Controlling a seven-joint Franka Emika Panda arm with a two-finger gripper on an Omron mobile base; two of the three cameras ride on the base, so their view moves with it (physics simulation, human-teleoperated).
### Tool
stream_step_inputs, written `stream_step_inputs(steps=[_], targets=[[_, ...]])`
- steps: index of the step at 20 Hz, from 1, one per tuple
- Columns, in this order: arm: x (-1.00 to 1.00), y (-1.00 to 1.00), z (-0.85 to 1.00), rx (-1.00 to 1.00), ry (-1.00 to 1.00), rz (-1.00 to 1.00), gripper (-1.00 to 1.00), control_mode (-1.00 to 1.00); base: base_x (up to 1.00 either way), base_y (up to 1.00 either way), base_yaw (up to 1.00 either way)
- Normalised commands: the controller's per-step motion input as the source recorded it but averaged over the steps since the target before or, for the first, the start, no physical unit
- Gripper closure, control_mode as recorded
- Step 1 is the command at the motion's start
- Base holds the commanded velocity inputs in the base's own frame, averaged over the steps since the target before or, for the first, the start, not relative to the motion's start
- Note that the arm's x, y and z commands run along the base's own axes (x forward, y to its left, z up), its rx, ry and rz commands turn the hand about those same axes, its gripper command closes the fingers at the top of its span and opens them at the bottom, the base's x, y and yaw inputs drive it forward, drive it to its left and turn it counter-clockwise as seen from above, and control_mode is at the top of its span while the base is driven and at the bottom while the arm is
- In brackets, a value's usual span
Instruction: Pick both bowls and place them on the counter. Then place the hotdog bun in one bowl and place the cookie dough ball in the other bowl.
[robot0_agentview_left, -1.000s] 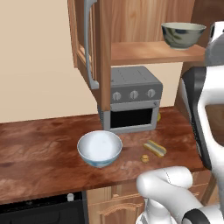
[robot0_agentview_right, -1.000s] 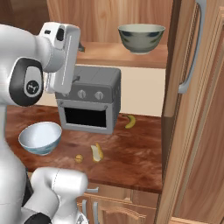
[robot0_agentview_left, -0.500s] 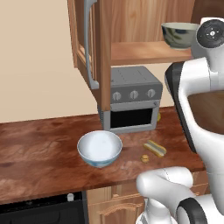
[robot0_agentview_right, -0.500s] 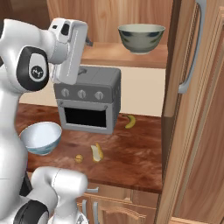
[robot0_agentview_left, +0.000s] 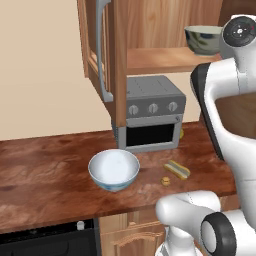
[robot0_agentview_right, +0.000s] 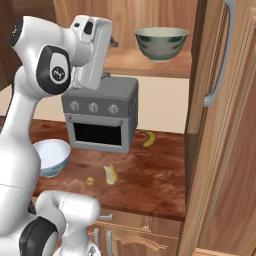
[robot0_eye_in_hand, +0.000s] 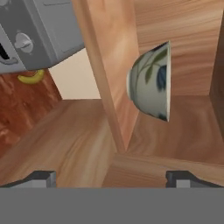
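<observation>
Reaching for the dark patterned ceramic bowl (robot0_agentview_right: 161, 43) on the cabinet shelf, top centre.
Gripper (robot0_eye_in_hand: 111, 177) wide open, empty (white bowl (robot0_agentview_left: 113, 169) already on counter (robot0_agentview_left: 45, 172)); next, advance and close on rim.

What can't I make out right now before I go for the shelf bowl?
- Shelf bowl: the arm covers its right side in the left base view.
- Cookie dough ball: too small for detail.
- Banana: mostly behind the toaster oven in the left base view.
</observation>
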Motion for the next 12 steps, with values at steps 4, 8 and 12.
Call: stream_step_inputs(steps=[4,8,12], targets=[[0.01,-0.16,0.19,0.0,-0.04,-0.02,-1.0,-1.0,0.0,0.0,0.0],[0.2,-0.04,0.04,0.0,0.0,0.0,-1.0,-1.0,0.0,0.0,0.0],[0.37,0.0,0.0,0.0,0.0,0.0,-1.0,-1.0,0.0,0.0,0.0]])
